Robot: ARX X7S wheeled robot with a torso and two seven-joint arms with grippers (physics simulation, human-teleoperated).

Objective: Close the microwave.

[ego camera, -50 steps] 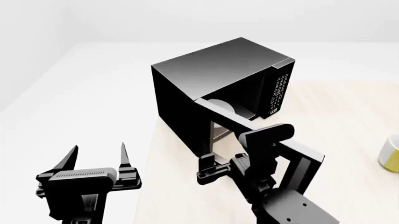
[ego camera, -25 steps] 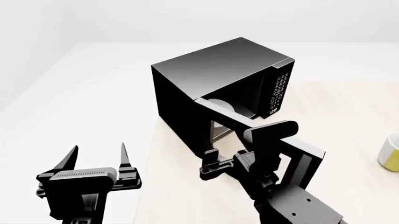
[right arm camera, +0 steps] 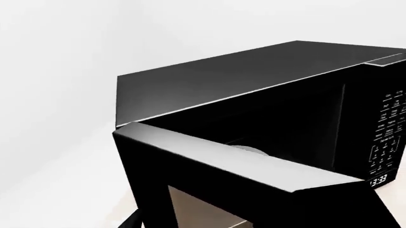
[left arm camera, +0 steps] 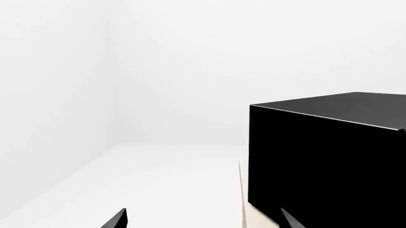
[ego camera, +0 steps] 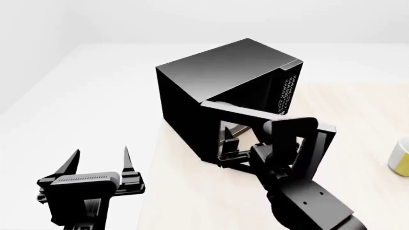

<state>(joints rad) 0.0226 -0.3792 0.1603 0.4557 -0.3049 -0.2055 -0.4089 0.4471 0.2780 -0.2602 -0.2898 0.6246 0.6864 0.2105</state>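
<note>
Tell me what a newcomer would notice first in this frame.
The large black box-shaped microwave dominates the middle of the pale wooden table, its windowed door partly open. The right end effector sits against that door's outer face, while the left end effector hangs open, off the table's left edge.

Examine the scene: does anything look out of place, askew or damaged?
Only the microwave door, which stands partly open with the right gripper against its outer face. No spill or damage is visible. The left gripper hangs open, clear of it.
</note>
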